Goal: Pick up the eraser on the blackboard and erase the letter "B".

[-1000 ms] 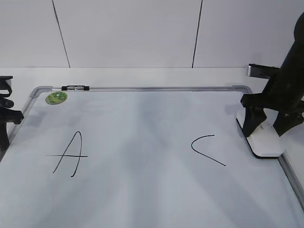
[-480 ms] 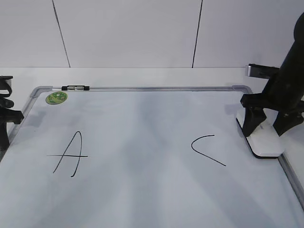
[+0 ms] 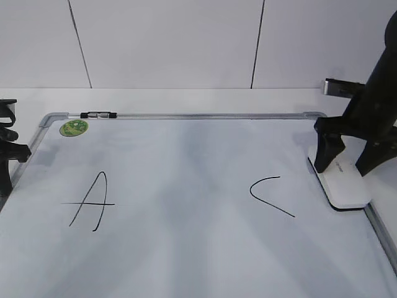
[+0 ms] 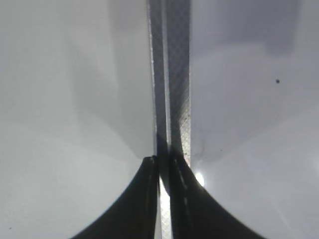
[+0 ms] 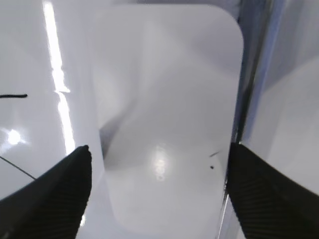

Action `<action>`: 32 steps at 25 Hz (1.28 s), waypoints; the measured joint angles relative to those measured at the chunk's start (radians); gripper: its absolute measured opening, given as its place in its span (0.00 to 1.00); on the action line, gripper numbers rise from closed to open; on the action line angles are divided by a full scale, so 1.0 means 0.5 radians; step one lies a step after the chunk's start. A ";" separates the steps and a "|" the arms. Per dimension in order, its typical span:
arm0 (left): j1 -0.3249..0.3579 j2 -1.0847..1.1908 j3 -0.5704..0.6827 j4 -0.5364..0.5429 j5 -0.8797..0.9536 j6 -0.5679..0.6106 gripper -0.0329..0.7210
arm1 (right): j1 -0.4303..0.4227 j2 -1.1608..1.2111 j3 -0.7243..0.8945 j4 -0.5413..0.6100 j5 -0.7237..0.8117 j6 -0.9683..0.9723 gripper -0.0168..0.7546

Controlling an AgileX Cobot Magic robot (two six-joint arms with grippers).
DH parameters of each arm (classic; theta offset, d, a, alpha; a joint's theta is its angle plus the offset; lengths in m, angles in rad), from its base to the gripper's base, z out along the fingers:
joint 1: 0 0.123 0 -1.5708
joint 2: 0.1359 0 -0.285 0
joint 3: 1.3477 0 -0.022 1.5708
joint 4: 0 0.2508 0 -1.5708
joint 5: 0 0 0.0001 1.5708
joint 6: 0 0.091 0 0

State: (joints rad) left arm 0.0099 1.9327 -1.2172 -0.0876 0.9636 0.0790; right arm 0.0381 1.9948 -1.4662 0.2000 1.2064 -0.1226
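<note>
- My right gripper [image 3: 344, 166] hangs straight over the eraser [image 3: 343, 184], fingers spread wide, one on each long side, not pinching it.
- Right wrist view: eraser [image 5: 167, 114] fills the gap between my fingertips [image 5: 60, 191]; both look just clear of its edges, though I can't tell if they touch.
- Eraser lies flat at the board's [image 3: 186, 115] right edge, against the frame, long axis running away from the camera.
- No "B" visible between the "A" [image 3: 92, 201] and the "C" [image 3: 270, 195]; that patch looks blank, so the erasing seems done.
- Eraser sits directly below the right gripper and the blank patch lies to its left; right arm is far nearer.
- My left gripper [image 4: 162, 172] is pressed together over the left frame, holding nothing, well apart from the eraser.
</note>
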 joint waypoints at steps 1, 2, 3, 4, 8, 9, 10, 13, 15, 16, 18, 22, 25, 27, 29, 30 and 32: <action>0.000 0.000 0.000 0.000 0.000 0.000 0.09 | 0.000 0.000 -0.026 0.000 0.000 0.010 0.88; 0.000 0.000 0.000 0.000 0.000 0.000 0.09 | 0.000 0.000 -0.071 0.000 0.005 0.019 0.88; 0.000 0.000 0.000 0.000 0.000 0.000 0.09 | 0.000 0.000 -0.127 0.000 0.009 0.027 0.88; 0.000 0.000 0.000 0.000 0.000 0.000 0.09 | 0.000 0.000 -0.176 0.000 0.009 0.043 0.88; 0.000 0.000 0.000 0.004 0.000 0.000 0.09 | 0.000 -0.041 -0.302 0.000 0.010 0.119 0.86; 0.000 0.000 0.000 0.007 0.000 0.000 0.09 | 0.000 -0.073 -0.305 0.000 0.015 0.135 0.86; 0.000 0.000 0.000 0.011 0.000 0.000 0.09 | 0.000 -0.108 -0.307 0.000 0.022 0.152 0.84; 0.000 0.000 0.000 0.023 0.000 0.004 0.12 | 0.000 -0.205 -0.314 0.000 0.029 0.180 0.80; 0.000 0.000 0.000 0.033 0.004 0.011 0.19 | 0.000 -0.264 -0.314 0.000 0.034 0.186 0.78; 0.000 0.000 0.000 0.042 0.004 0.012 0.24 | 0.000 -0.292 -0.314 0.000 0.034 0.186 0.78; 0.000 0.000 0.000 0.058 0.004 0.016 0.35 | 0.000 -0.337 -0.314 0.000 0.038 0.186 0.78; 0.000 0.000 -0.030 0.070 0.048 0.024 0.42 | 0.000 -0.395 -0.314 0.000 0.043 0.190 0.78; 0.000 -0.015 -0.109 0.070 0.139 0.024 0.43 | 0.000 -0.417 -0.314 0.000 0.043 0.194 0.78; 0.000 -0.040 -0.188 0.070 0.209 0.027 0.44 | 0.000 -0.447 -0.314 0.000 0.046 0.194 0.78; 0.000 -0.072 -0.270 0.070 0.352 0.028 0.43 | 0.000 -0.489 -0.314 -0.004 0.046 0.194 0.78; 0.000 -0.090 -0.310 0.070 0.402 0.028 0.43 | 0.000 -0.516 -0.314 -0.012 0.046 0.194 0.78; 0.000 -0.138 -0.354 0.070 0.454 0.028 0.42 | 0.000 -0.580 -0.304 -0.025 0.050 0.194 0.78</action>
State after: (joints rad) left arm 0.0099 1.8636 -1.3943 -0.0525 1.1904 0.0932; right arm 0.0381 1.7050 -1.6184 0.1877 1.2316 -0.0257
